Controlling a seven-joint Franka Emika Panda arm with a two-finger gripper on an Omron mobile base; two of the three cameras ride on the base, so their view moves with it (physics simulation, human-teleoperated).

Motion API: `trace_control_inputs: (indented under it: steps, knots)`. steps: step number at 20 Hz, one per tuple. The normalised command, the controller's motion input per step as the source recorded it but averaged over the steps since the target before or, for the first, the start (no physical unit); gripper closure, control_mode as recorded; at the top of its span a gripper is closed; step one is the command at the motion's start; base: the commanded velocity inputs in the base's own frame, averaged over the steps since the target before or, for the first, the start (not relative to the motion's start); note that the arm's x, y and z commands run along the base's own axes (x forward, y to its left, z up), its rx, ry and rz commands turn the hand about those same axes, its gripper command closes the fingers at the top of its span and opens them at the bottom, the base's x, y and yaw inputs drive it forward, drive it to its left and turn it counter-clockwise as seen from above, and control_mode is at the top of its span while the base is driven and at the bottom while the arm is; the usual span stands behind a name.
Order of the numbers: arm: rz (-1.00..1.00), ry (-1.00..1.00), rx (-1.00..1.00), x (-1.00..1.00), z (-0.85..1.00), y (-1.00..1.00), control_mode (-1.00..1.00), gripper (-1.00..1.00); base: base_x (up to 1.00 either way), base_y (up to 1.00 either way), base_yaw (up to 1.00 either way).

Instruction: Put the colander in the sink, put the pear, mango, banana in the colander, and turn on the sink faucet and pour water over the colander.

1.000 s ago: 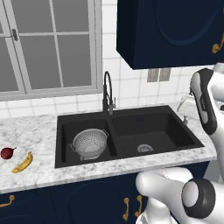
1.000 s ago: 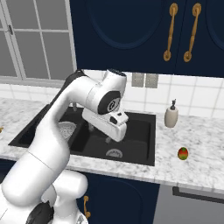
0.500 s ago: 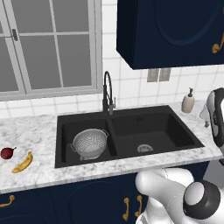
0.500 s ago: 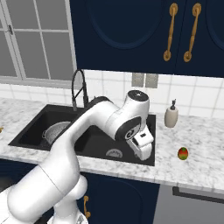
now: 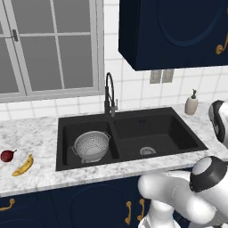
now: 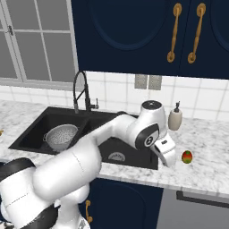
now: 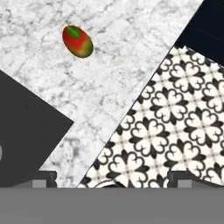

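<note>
Gripper with jaws fully spread, holding and touching nothing, above the counter's front edge right of the sink. Mango on counter nearby; colander in left basin.

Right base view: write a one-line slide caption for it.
Open gripper swings over the counter toward the mango, with the colander already in the sink's left basin.
</note>
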Motion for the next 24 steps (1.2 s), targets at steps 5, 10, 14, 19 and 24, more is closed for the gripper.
trace_control_inputs:
  steps: [5,10,14,19,24]
  knots:
    - [0.03,0.32,0.14,0.46,0.0,-0.81,-1.0,-1.0,0.0,0.0,0.0]
    - [0.03,0.07,0.12,0.56,-0.13,-0.6,-1.0,-1.0,0.0,0.0,0.0]
    - [0.08,-0.05,0.06,0.52,-0.33,-0.36,-1.0,-1.0,0.0,0.0,0.0]
    - [0.08,-0.05,0.0,0.45,-0.46,-0.23,-1.0,-1.0,0.0,0.0,0.0]
    - [0.09,0.0,0.0,0.32,-0.34,-0.26,-1.0,-1.0,0.0,0.0,0.0]
